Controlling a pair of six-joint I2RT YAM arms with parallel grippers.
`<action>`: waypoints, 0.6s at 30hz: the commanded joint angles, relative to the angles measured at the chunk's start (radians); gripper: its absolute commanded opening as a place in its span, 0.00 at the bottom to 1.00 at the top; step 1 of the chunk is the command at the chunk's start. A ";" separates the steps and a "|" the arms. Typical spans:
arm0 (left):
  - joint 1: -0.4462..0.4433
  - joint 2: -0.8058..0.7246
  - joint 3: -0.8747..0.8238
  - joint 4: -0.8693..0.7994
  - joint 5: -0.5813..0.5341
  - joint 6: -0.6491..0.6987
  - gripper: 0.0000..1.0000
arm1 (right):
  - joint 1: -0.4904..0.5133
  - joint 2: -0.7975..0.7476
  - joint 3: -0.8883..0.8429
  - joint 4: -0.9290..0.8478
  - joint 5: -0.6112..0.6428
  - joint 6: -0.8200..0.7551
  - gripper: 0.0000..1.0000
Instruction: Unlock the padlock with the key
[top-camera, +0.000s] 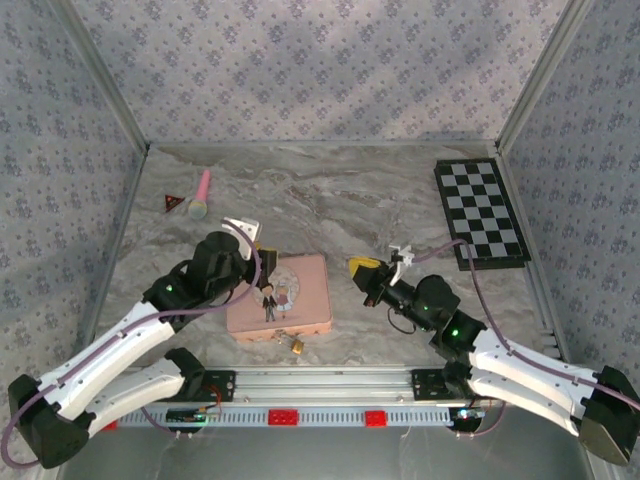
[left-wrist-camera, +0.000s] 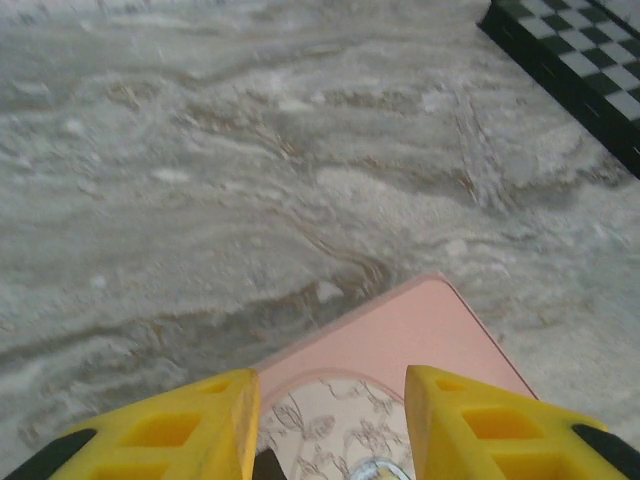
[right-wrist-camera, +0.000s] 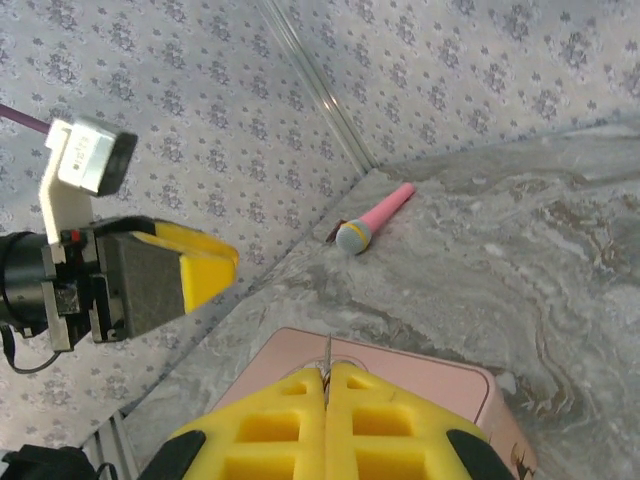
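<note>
Lying on the grey marbled tabletop (top-camera: 400, 200) just beside the near edge of the pink rectangular tin (top-camera: 310, 300), the tiny brass-gold padlock (top-camera: 297, 346) is not yet engaged. My right end effector (right-wrist-camera: 328, 378) is clamped on a thin silvery key (right-wrist-camera: 328, 350). My left end effector (left-wrist-camera: 332, 400) stands apart over the tin. I judge that insertion and turning remain.
</note>
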 joint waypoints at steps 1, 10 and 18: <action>0.007 0.032 0.027 -0.003 0.163 -0.062 0.43 | 0.007 0.008 -0.009 0.063 0.022 -0.067 0.00; 0.000 0.113 0.004 0.335 0.509 -0.090 0.44 | 0.028 0.084 -0.001 0.166 -0.019 -0.025 0.00; 0.000 0.214 -0.019 0.604 0.654 -0.213 0.42 | 0.035 0.114 0.001 0.255 -0.079 0.015 0.00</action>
